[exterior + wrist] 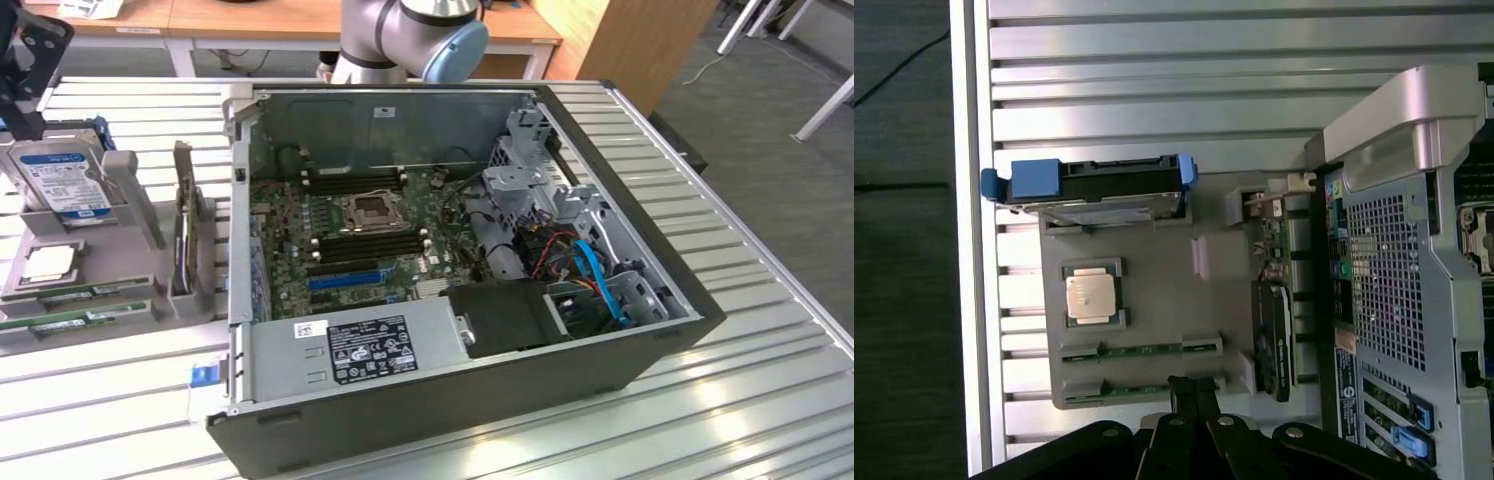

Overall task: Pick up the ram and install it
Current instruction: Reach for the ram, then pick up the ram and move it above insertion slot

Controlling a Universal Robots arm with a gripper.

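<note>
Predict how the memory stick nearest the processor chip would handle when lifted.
The memory stick looks thin, so it is probably light and fairly stiff. It seems to stand on edge, clipped into the grey tray, so it may snag unless lifted straight. Its narrow edge offers little grip.

We count two ram sticks [1144, 349], one hard drive [1094, 190], one processor [1092, 298] and one expansion card [1272, 330]. We also count one holder [1154, 250] and one computer case [1414, 130].
</note>
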